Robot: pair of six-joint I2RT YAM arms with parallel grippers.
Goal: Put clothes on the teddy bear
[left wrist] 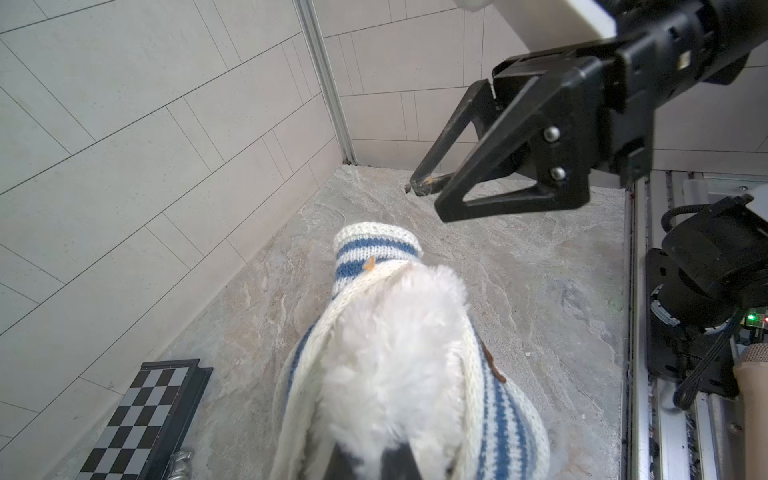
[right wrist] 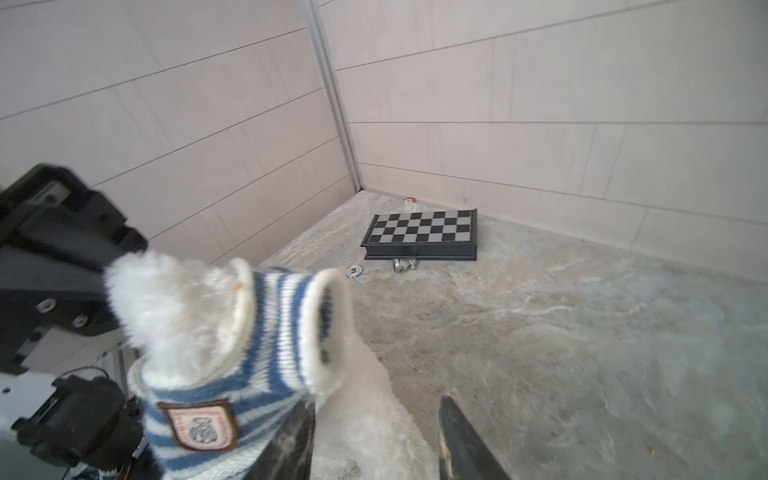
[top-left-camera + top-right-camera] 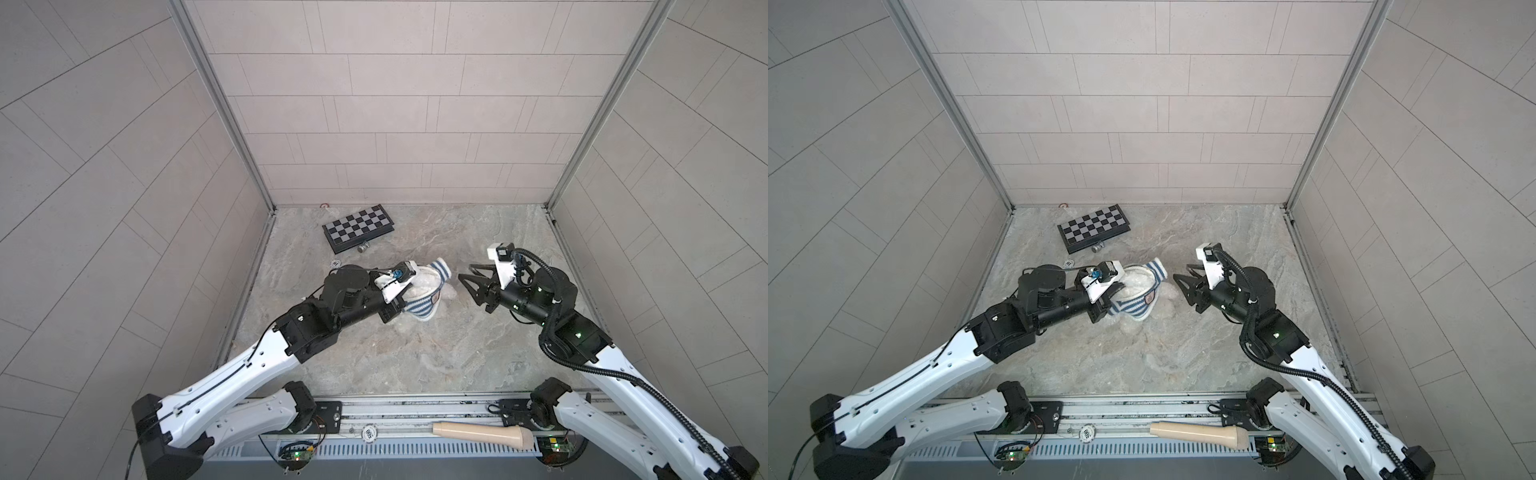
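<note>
Handling: bear [image 3: 422, 284] is judged light, soft and squashy. Fur gives under a pinch and may slip, so a limb or a deep fold of body is better taken than loose pile. Nothing fragile is seen. The shirt [image 3: 419, 309] is stretchy knit, best taken at hem or cuff and eased over, since it can snag on fur.

Look: white fluffy plush, with the face hidden in all views. It is found mid table [image 3: 374, 357], between the two grippers. The blue-and-white striped shirt with cream edging is wrapped round the body, and a badge [image 2: 199, 428] is sewn on it. One sleeve [image 1: 374, 245] sticks out and its cuff looks hollow, so that arm is judged not through yet. Dressing is judged part done.

White fur at the shirt's opening is clamped by the left gripper [image 1: 370, 459]; whether knit is also caught cannot be told. The right gripper [image 1: 428, 197] is held just beside the bear, jaws apart, closed on nothing.

Farther off, a chessboard [image 3: 359, 226] is seen near the back wall, with a silver piece [image 3: 363, 248] just beside it and a chip [image 3: 335, 262] near the left arm.
</note>
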